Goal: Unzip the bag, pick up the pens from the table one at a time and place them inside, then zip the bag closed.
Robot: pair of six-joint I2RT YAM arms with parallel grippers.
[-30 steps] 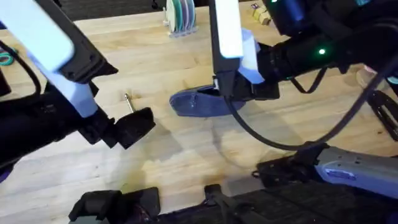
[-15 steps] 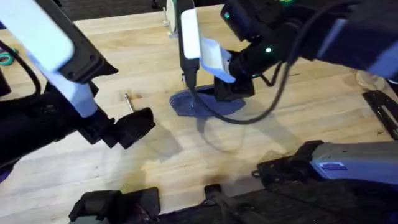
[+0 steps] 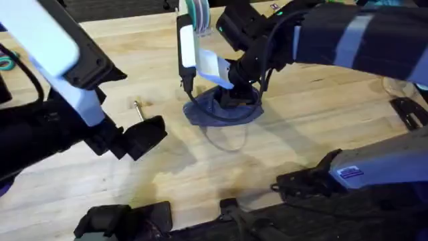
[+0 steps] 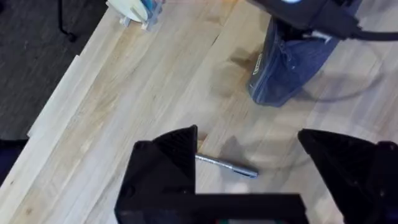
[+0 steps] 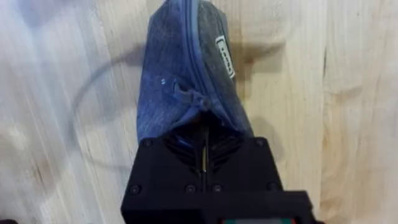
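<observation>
Seen from overhead, the left gripper (image 3: 144, 137) sits at the centre left of the frame above the table (image 3: 321, 127), its two black fingers spread apart with nothing between them. Just beyond it, slightly up and left, lies a silvery pen (image 3: 138, 109); its long axis runs roughly up and down the frame, tilted a little. In the left wrist view the pen (image 4: 227, 165) lies crosswise between the spread fingers. Right of it, at upper centre of the overhead frame, the blue-grey bag (image 3: 222, 110) lies with its long axis left to right. The right gripper (image 3: 231, 94) is reaching into the bag's right part. In the right wrist view its fingers are shut together in the bag's (image 5: 186, 87) open mouth, zipper running straight away.
</observation>
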